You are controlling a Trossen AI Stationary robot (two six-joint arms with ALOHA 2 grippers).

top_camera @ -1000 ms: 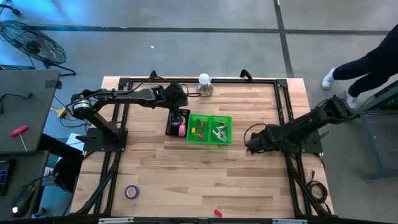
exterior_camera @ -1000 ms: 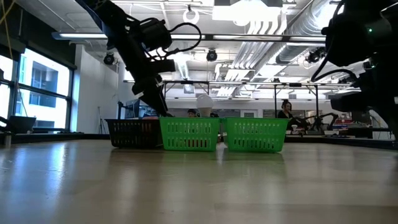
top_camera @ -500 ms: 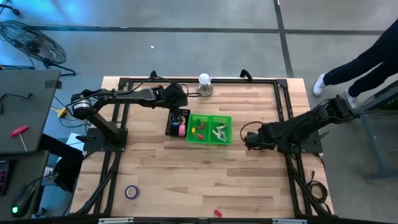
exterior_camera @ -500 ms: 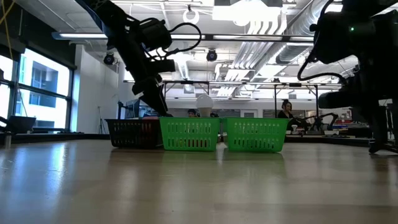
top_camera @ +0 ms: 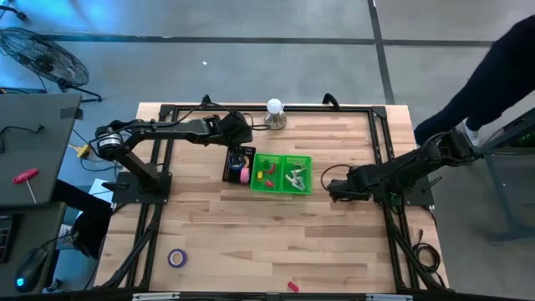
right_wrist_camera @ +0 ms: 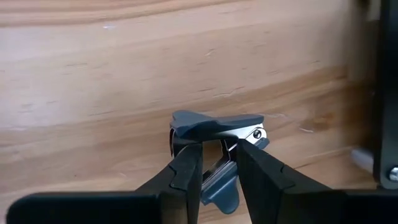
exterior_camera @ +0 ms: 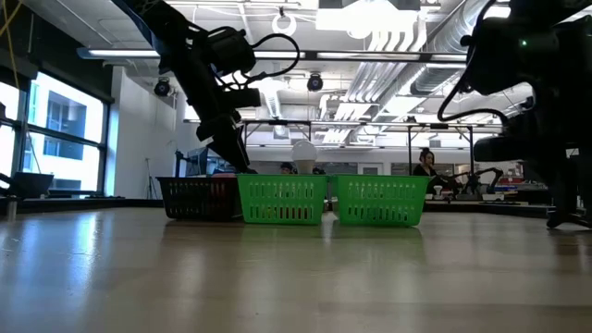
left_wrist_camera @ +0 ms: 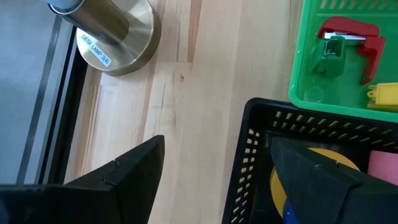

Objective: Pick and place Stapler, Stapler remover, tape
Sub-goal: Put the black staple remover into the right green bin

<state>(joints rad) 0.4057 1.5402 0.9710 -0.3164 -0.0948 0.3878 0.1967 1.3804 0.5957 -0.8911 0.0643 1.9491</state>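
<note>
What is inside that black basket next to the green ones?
The black basket holds a yellow tape roll and a pink one. The left gripper hides the rest of its inside.

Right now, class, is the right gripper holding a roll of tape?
No: in the right wrist view the right gripper is part open around a grey staple remover above the wooden table.

The right gripper (top_camera: 332, 189) has edged a little toward the green baskets (top_camera: 282, 174) and stands slightly lower over the desk. Beyond the desk's right edge, the person (top_camera: 485, 79) has stepped nearer.
</note>
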